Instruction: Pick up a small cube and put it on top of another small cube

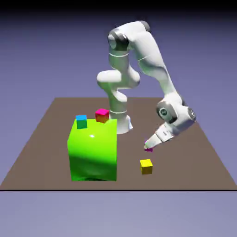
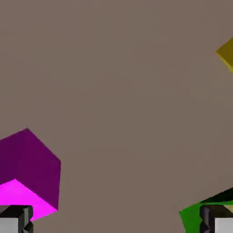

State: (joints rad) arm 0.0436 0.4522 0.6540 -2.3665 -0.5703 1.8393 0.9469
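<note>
White arm (image 1: 148,55), grey joint caps

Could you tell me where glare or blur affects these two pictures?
Exterior view: a white glare spot sits on the big green cube, and edges look slightly soft. Hand view: no glare; the magenta cube and yellow cube are cut by the frame, with flat, even lighting.

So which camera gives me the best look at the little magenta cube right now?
The hand view: the magenta cube fills its lower left, bright top and purple sides clear, beside one fingertip of the open gripper. The exterior view shows only a sliver of the cube, mostly hidden behind the gripper.
</note>
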